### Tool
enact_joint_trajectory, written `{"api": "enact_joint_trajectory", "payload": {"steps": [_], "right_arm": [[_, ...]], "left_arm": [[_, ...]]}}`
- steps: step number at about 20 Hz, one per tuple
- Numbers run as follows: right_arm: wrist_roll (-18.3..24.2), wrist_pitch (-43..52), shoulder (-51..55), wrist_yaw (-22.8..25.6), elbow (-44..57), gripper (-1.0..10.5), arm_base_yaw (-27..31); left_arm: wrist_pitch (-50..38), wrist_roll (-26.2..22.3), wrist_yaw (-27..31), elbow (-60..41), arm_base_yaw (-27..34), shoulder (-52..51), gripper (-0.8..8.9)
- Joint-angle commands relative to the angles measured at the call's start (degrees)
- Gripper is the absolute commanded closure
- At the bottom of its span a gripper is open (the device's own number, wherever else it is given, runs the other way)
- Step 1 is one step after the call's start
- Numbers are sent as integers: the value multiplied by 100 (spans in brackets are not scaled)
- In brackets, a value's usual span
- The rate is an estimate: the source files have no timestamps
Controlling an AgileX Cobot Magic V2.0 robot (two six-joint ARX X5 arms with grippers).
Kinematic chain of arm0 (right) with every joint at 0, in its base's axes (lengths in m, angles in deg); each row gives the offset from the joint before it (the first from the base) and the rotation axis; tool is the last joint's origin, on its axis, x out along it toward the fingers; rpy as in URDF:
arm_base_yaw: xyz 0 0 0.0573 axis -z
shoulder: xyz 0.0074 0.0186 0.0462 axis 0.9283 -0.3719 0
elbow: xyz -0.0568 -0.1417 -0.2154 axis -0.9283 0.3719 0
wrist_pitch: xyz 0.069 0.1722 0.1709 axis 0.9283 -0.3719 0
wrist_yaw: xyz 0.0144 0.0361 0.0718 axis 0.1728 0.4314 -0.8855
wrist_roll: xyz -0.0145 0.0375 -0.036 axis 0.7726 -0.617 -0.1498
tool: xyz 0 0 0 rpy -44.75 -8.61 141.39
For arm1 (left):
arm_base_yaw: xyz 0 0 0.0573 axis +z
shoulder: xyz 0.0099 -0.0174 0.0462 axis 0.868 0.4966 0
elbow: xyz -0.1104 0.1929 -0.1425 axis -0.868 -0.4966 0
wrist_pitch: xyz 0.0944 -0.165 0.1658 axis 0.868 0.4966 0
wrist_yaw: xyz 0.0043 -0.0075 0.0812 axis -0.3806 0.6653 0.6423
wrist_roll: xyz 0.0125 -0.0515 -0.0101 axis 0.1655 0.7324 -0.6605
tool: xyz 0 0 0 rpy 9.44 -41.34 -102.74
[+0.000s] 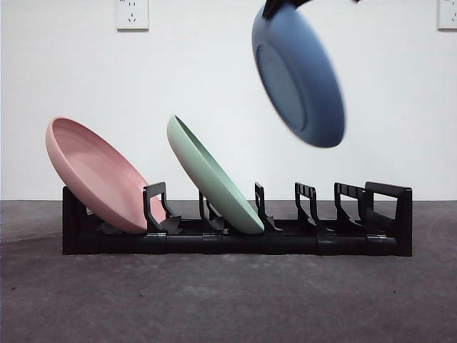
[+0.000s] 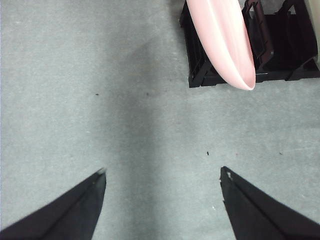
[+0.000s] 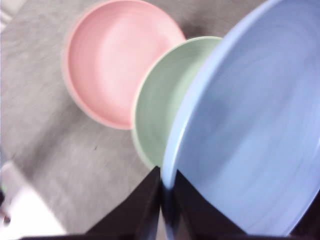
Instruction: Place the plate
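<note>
The right gripper (image 3: 161,200) pinches the rim of the blue plate (image 1: 300,75) between its two black jaws. In the front view this gripper is only a dark tip at the top edge, right where the plate hangs from it. The blue plate is up in the air, tilted, well above the black rack (image 1: 235,229) and touching nothing but the jaws.

Below it, the rack stands on the grey counter (image 1: 228,300). A pink plate (image 1: 100,175) leans in the slot at one end. A green plate (image 1: 214,179) leans in a slot near the middle. So two plates look placed already, and the blue one is the one left to do. It has not gone into a slot yet.

The slots past the green plate show no plate in them. The dividers (image 1: 307,204) there stick up like little posts, so the plate's low edge would need to come down between two of them and not on top of one. The green plate's rim leans up toward the pink plate's side, so its low edge is the one to keep away from. The air above those far slots looks open.

The left gripper (image 2: 162,200) waits with its jaws spread wide and holds nothing. It hangs over bare counter, apart from the rack's pink end
</note>
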Motion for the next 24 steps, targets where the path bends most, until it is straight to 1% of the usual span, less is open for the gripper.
{"api": "enact_joint_trajectory", "payload": {"steps": [1, 3, 4, 7, 9, 11, 13, 16, 18, 21, 24], "right_arm": [[387, -216, 232, 26, -109, 928, -205], [452, -74, 673, 308, 157, 928, -511], [452, 188, 964, 529, 431, 928, -706], [463, 1425, 2114, 1469, 1781, 928, -1370], [483, 1952, 2752, 1996, 2566, 928, -1821], [522, 2151, 3377, 2597, 3292, 928, -2356], [557, 2050, 3834, 3069, 3810, 928, -2870], [579, 1606, 4207, 3390, 4358, 929, -3639], [448, 1174, 4216, 3668, 4577, 929, -4131], [428, 1091, 4057, 3711, 4839, 929, -4741], [461, 1121, 3499, 3698, 4865, 929, -5219]], "left_arm": [[-33, -39, -13, 142, -9, 26, 447], [-33, -39, -13, 142, -9, 26, 447], [-35, -39, -13, 142, -9, 28, 447], [-48, -61, -13, 142, -9, 28, 447], [-55, -61, -13, 142, -9, 28, 447], [-63, -61, -13, 142, -9, 28, 447], [-72, -61, -13, 142, -9, 28, 447], [-72, -63, -13, 142, -9, 28, 447], [-107, -63, -13, 142, -9, 28, 447], [-205, -61, -13, 142, -9, 28, 447], [-208, -61, -13, 142, -9, 28, 447]]}}
